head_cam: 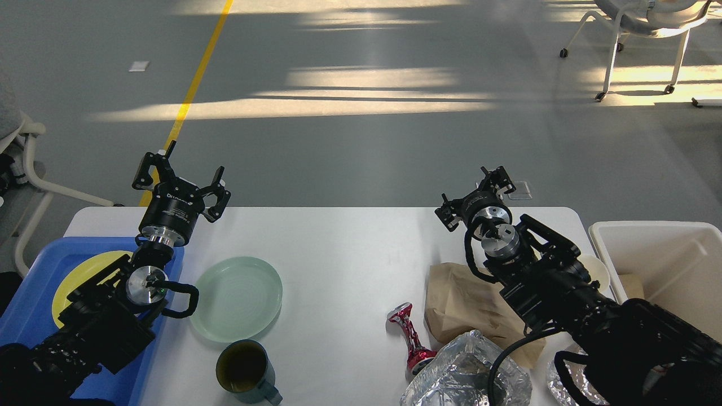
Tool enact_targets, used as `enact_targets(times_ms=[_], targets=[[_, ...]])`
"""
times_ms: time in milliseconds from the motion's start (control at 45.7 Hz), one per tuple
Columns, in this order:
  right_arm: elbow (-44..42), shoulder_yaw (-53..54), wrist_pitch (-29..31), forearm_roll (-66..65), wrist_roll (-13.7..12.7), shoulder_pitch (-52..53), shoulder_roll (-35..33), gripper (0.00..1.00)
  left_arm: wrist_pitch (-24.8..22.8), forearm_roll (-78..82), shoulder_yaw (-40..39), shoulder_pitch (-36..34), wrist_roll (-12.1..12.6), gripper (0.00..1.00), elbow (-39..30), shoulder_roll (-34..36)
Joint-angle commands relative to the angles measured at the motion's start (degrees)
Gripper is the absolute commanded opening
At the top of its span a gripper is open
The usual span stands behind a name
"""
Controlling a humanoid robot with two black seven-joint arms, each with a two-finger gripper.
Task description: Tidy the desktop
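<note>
Nearest you, at the bottom edge, your right arm's thick forearm crosses a crumpled sheet of foil (468, 372). From there, biggest first: the desktop (350, 248) fills the lower half of your view, white with rounded corners, its far edge meeting grey floor. At its left end sits the blue tray (34, 293) with a yellow plate (84, 270) inside; at its right stands the white bin (665, 254). A brown paper bag (457, 299) lies beside your right arm. The pale green plate (237, 299) rests left of centre, with the dark green mug (245, 369) just in front of it. A slender red object with flared ends lies between mug and bag. Your left gripper (179, 179) hangs over the table's far left edge, fingers spread, holding nothing. Your right gripper (479, 194) is raised over the far edge; its fingers look parted and empty.
</note>
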Motion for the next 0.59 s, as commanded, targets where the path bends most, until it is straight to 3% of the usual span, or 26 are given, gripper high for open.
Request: enact_targets(times_ms=[0,569], targets=[[0.0,0.0,0.0,0.0,0.0,0.0,0.0,1.00,0.4,0.0,0.2,0.2,0.2,0.97,0.1,-0.1],[0.0,0.0,0.0,0.0,0.0,0.0,0.0,1.00,1.5,0.1,0.1,0.1,0.0,0.97,-0.2,0.3]])
